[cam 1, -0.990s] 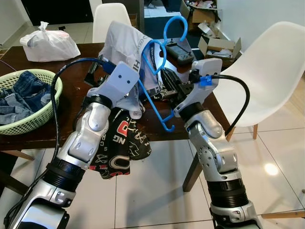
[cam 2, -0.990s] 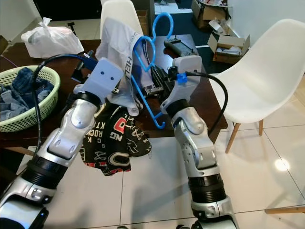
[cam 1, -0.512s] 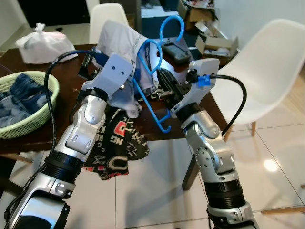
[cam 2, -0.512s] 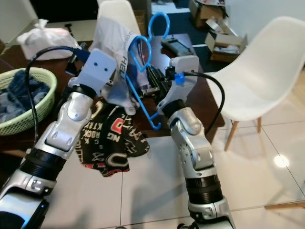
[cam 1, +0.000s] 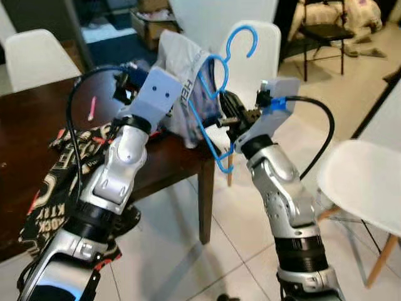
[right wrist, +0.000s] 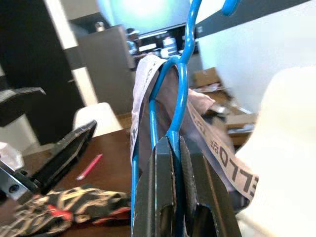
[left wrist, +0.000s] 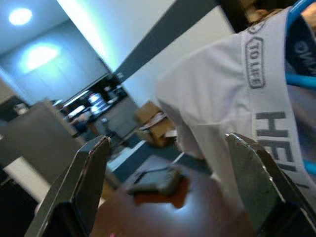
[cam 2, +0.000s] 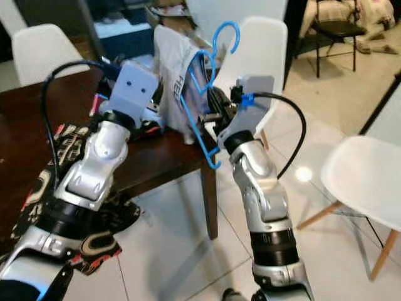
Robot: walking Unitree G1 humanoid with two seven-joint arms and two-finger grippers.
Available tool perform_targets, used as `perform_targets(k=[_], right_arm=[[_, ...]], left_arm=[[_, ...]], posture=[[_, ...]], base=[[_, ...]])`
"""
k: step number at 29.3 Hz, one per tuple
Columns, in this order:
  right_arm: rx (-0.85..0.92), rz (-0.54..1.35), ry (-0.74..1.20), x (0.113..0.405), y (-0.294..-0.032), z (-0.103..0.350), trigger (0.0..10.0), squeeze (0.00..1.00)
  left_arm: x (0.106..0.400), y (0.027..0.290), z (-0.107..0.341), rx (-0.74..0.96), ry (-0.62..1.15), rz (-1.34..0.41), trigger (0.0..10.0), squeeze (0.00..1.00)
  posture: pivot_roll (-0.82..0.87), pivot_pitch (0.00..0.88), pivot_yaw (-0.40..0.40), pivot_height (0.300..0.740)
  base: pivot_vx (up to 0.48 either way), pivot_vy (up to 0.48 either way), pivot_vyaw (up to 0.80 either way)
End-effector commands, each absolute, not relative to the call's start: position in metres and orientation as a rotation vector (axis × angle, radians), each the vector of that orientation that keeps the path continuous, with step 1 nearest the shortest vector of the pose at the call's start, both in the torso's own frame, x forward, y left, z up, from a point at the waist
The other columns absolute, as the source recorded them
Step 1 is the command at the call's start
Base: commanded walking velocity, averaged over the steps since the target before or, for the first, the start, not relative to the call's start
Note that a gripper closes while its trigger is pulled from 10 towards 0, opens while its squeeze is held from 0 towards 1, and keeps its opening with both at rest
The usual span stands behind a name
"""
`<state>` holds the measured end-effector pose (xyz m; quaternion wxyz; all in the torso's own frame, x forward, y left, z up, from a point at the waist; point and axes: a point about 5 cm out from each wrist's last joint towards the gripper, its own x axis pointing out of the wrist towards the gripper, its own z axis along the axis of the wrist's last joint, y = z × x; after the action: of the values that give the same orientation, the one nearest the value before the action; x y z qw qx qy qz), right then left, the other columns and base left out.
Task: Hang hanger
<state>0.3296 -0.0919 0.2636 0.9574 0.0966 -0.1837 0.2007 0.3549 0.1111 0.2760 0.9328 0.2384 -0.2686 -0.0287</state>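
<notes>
Blue plastic, thin and curved, forms the hanger point(cam 1: 213, 100), which the right gripper point(right wrist: 174, 163) holds up above the corner of the dark wooden table point(cam 1: 37, 144). In the right wrist view its two black fingers point(right wrist: 153, 192) are pressed tight on the hanger's frame near the neck, with the hook rising out of the top of the frame. The right arm is bent at the elbow, its forearm rising from the floor side toward the table edge.

A white garment point(cam 1: 185, 88) with a grey lettered waistband drapes over the hanger, and its folds hide little of the blue frame. The left arm reaches up and forward just beside it. The left gripper point(left wrist: 168, 182) has its fingers spread wide apart, holding nothing, with the white cloth just beyond them. From the head views the left fingers themselves are hidden behind the grey wrist housing.

A black patterned cloth point(cam 1: 50, 188) with red and white print lies over the table and hangs off its near edge. A small pink stick-like item point(cam 1: 92, 108) rests on the tabletop; what it is cannot be made out. White moulded chairs point(cam 1: 363, 182) with wooden legs stand on glossy pale floor tiles.
</notes>
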Motion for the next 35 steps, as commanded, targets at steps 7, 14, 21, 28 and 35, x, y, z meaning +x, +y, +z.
perform_targets(k=[7,14,21,28,35], right_arm=[[0.131,0.399,-0.392,0.325,-0.087,0.268,0.0,0.0],[0.115,0.424,-0.396,0.319,-0.076,0.264,0.0,0.0],[0.122,0.396,-0.379,0.313,-0.084,0.254,0.0,0.0],[0.134,0.38,-0.351,0.304,-0.09,0.244,0.0,0.0],[0.186,0.361,-0.325,0.28,-0.097,0.238,0.0,0.0]], left_arm=[[0.353,0.089,0.251,0.346,-0.467,-0.222,10.0,0.0],[0.342,0.069,0.235,0.284,-0.429,-0.281,10.0,0.0],[0.316,0.084,0.22,0.291,-0.428,-0.189,10.0,0.0],[0.301,0.095,0.216,0.305,-0.421,-0.163,10.0,0.0],[0.278,0.092,0.219,0.321,-0.44,-0.156,10.0,0.0]], posture=[[0.03,0.139,0.051,0.74],[0.02,0.135,0.058,0.74],[0.03,0.136,0.051,0.74],[0.04,0.141,0.044,0.74],[0.04,0.148,0.035,0.74]], base=[[0.0,0.0,-0.72],[0.0,0.0,-0.2],[0.0,0.0,0.0],[0.0,0.0,0.0],[0.0,0.0,0.0]])
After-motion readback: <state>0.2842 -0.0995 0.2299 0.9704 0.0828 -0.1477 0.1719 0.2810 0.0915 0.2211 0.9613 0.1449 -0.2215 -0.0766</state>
